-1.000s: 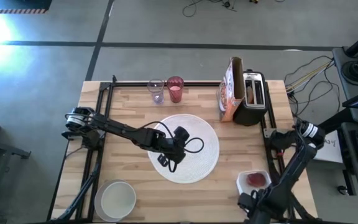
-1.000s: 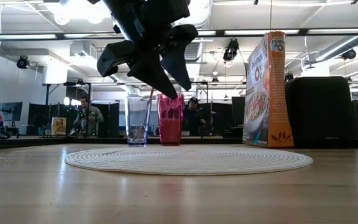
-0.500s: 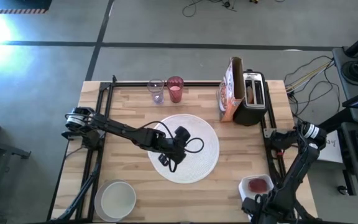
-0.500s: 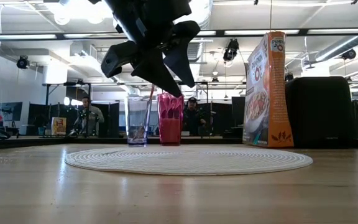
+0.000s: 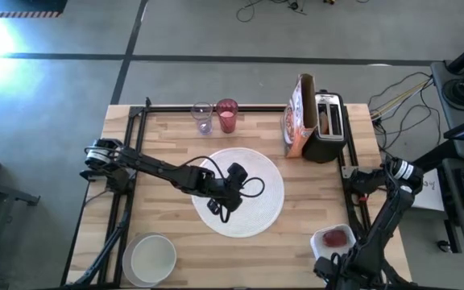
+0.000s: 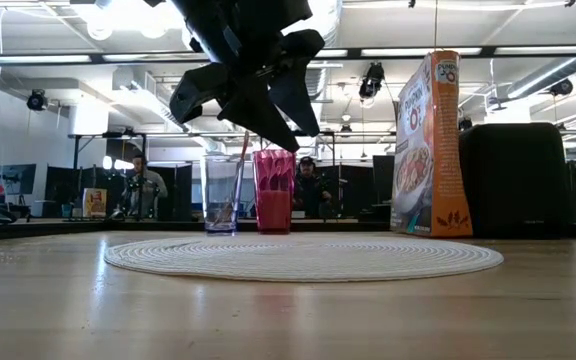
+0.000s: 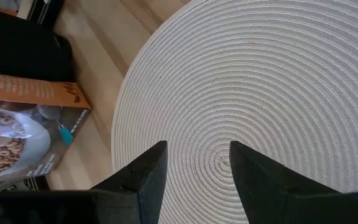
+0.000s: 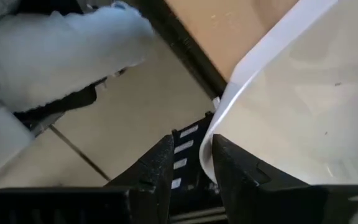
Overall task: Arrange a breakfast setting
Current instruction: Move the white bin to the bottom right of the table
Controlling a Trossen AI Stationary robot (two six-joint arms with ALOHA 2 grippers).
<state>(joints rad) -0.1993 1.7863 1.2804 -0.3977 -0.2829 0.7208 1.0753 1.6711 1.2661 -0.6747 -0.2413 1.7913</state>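
The round white ribbed placemat (image 5: 252,181) lies flat at the table's middle and also shows in the low view (image 6: 303,257). My left gripper (image 5: 216,208) hangs open and empty just above it (image 7: 194,165); it also shows in the low view (image 6: 300,140). The white bowl (image 5: 149,258) stands at the near left. The pink-red tumbler (image 5: 227,116) stands at the far edge. My right gripper (image 5: 324,266) is part open around the rim of the white tub (image 5: 333,239) at the near right; the tub holds a red fruit (image 5: 336,237). The grey plate is out of view. My right gripper has the tub's rim and wall (image 8: 211,134) loose between its two fingers (image 8: 160,168), one finger inside the tub and one outside. It comes at the tub's near side. I cannot tell whether the tub rests on the table.
A clear glass (image 5: 203,118) with a thin handle in it stands left of the tumbler. A cereal box (image 5: 296,117) and the black-and-silver toaster (image 5: 326,125) stand at the far right. Black rails (image 5: 127,193) run along the table's sides.
My right gripper has drawn the white tub a little toward the table's near right corner, then opened partway. My left gripper has risen slightly above the placemat, staying open.
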